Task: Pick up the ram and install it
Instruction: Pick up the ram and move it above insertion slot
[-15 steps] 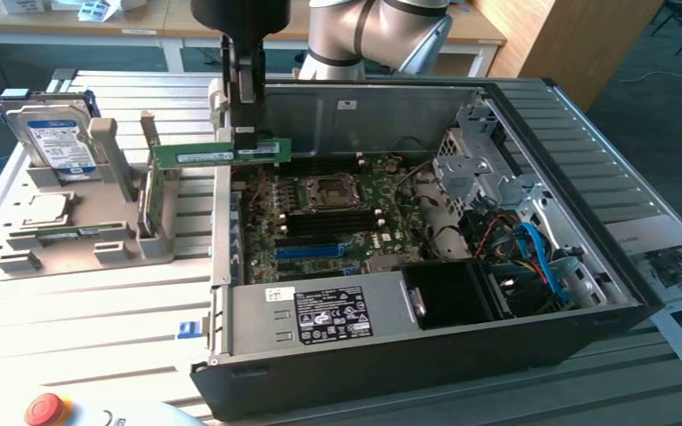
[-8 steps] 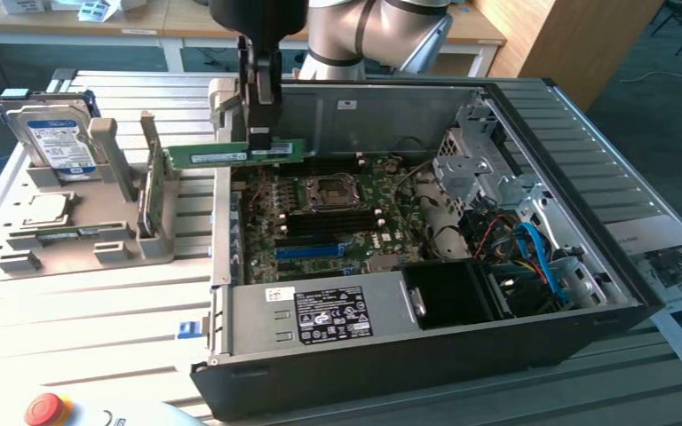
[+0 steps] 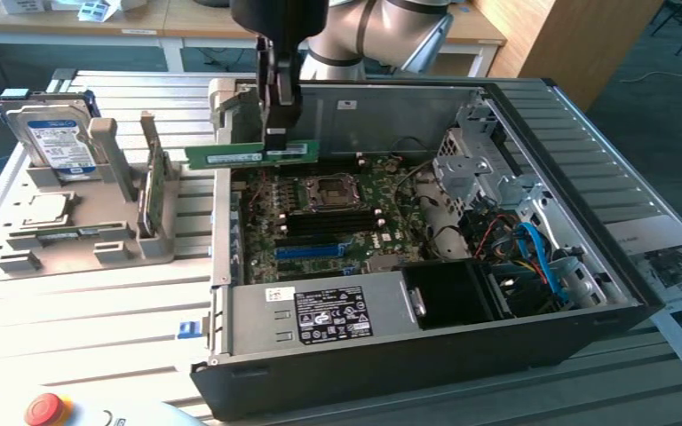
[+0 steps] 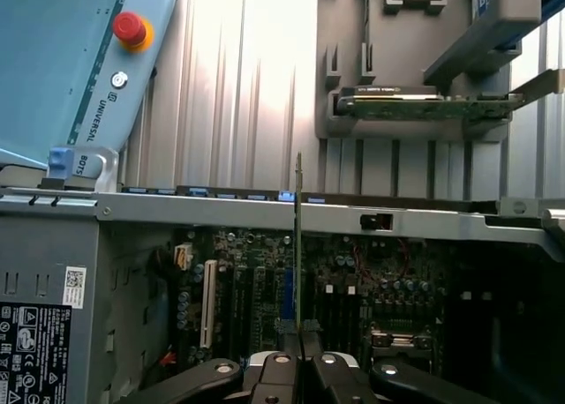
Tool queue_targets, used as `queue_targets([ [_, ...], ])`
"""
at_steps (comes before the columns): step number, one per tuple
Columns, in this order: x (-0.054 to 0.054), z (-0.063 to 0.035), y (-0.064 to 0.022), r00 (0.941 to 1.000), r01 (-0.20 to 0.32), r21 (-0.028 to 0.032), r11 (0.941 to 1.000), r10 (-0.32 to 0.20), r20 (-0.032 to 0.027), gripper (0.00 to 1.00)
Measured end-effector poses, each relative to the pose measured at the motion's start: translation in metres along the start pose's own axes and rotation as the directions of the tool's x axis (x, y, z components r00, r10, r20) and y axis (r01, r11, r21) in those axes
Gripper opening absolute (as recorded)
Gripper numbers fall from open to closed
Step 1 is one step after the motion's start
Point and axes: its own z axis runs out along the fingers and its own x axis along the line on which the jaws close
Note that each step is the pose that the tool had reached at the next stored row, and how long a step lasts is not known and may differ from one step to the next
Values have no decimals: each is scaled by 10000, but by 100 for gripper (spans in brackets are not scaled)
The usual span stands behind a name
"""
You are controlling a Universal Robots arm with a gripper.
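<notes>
while aloft, one ram (image 3: 234,157) (between jaws)

My arm (image 3: 376,35) comes in from above, wrist bent so my claw (image 3: 276,146) points straight down. Its two dark fingers (image 4: 328,373) are pinched close together on the ram (image 3: 241,157), gripping it by its upper edge.

Pretty clearly a robotics lab or workshop, not anyone's home: slatted metal counter (image 3: 81,302), an opened-up PC case (image 3: 436,364) lying on it, a grey jig (image 3: 81,244) racking a hard drive (image 3: 59,142), a teach pendant (image 4: 62,69) with a red e-stop (image 4: 130,27), office desks (image 3: 128,19) behind, and a robot arm (image 3: 376,31) whose tool (image 3: 276,146) pinches the ram (image 3: 241,157).
</notes>
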Motion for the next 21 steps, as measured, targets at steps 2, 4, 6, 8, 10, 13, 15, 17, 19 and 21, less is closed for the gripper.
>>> queue_targets([
  [2, 5, -2, -39, 10000, -1, 0, 10000, 1, 0, 12],
  [4, 10, -3, -80, 10000, 1, 0, 10000, -1, 0, 12],
  [6, 15, -5, -119, 10000, 1, 0, 10000, -1, -1, 12],
  [8, 20, -7, -156, 10000, -1, 0, 10000, 1, 0, 12],
  [10, 24, -8, -193, 10000, 0, -1, 10000, 0, 0, 12],
  [13, 32, -11, -250, 10000, 1, -1, 10000, -1, 0, 12],
  [15, 37, -12, -286, 10000, 1, 0, 10000, -1, 0, 12],
  [17, 42, -14, -321, 10000, -1, 0, 10000, 1, 0, 12],
  [19, 47, -15, -355, 10000, 0, 0, 10000, 0, 0, 12],
  [21, 51, -16, -386, 10000, 1, 0, 10000, -1, 1, 12],
])
